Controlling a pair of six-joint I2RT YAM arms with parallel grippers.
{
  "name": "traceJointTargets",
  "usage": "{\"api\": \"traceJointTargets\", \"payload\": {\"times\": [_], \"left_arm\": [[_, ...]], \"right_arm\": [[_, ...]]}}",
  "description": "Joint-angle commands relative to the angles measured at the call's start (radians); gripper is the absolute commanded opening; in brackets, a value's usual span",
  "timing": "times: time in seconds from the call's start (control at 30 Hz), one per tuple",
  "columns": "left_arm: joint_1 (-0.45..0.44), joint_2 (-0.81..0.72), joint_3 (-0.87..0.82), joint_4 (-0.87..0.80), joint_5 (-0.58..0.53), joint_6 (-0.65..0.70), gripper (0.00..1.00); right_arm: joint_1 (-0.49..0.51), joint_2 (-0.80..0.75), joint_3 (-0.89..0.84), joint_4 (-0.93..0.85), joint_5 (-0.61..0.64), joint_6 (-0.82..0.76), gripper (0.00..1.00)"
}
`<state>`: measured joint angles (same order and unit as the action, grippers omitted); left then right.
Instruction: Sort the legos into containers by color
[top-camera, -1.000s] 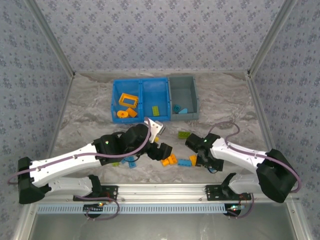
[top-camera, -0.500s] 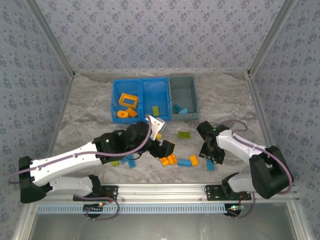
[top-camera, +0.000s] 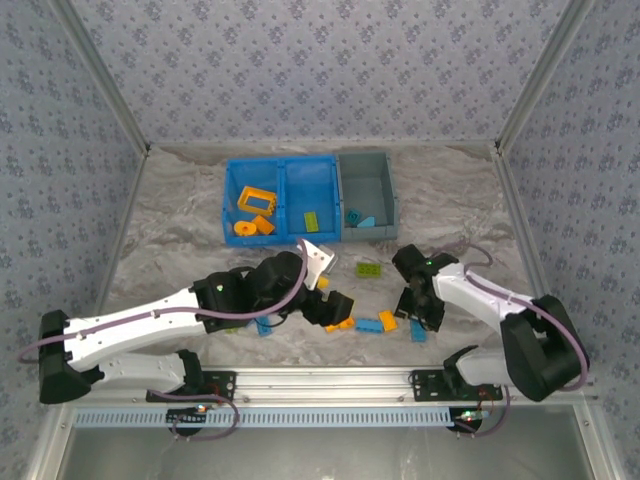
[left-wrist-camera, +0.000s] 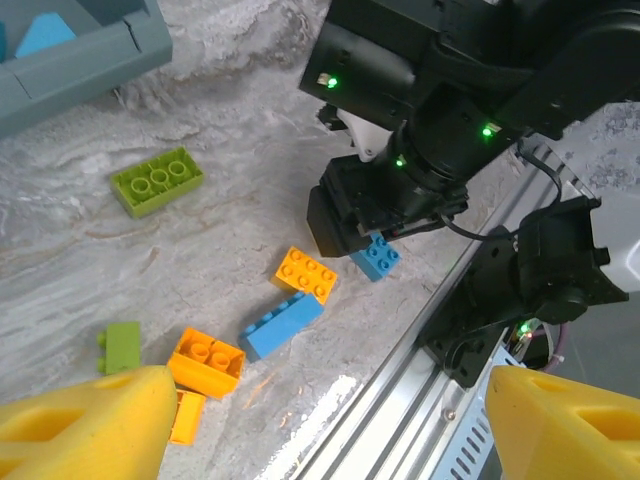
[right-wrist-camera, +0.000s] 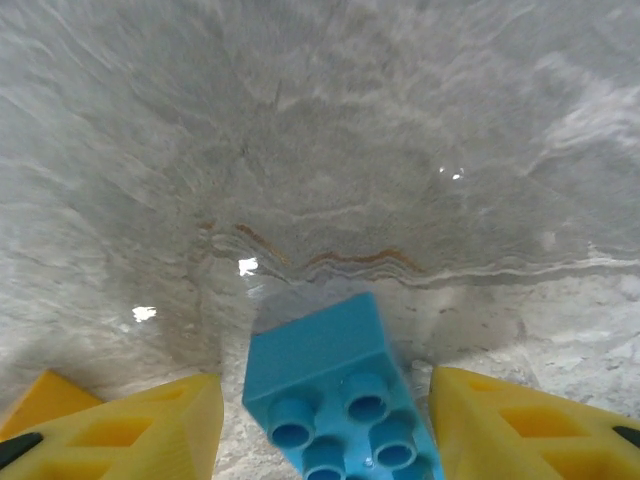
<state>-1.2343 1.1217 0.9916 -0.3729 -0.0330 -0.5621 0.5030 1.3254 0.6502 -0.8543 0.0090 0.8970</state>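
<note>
My right gripper (right-wrist-camera: 325, 400) stands parted astride the blue brick (right-wrist-camera: 315, 365), gripping nothing yet. The brick lies skewed, nearer one finger, so closing could spin or squirt it out. My left gripper (left-wrist-camera: 325, 400) gapes empty above the orange bricks (left-wrist-camera: 207, 362).

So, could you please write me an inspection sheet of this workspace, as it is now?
Surface: grey marbled table, with loose bricks near the arms.
Job's things: blue bin holds orange frame and orange pieces in its left compartment, green brick in its right; grey bin holds blue pieces.
Clutter: nothing seen.
Grippers: left gripper open above the loose bricks; right gripper straddles a blue brick, contact unclear.
Cables: purple cable along the left arm, another along the right.
Surroundings: patterned walls, metal rail at the near edge.
</note>
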Motion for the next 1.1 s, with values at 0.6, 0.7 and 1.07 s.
{"api": "traceJointTargets", "payload": {"times": [0.6,0.7,1.07], "left_arm": [[-0.021,-0.061,0.041,0.050,-0.170,-0.034,0.81],[-0.020,-0.058,0.102,-0.004,-0.266,-0.011,0.82],[0.000,0.036,0.229,-0.081,-0.453,-0.004,0.82]], "right_arm": [[0.037,-0.093,0.287,-0.029,0.234,-0.045,0.24],[0.045,0.028,0.461,0.017,0.286,-0.149,0.23],[0.002,0.639,1.098,0.084,0.384,-0.372,0.24]]}}
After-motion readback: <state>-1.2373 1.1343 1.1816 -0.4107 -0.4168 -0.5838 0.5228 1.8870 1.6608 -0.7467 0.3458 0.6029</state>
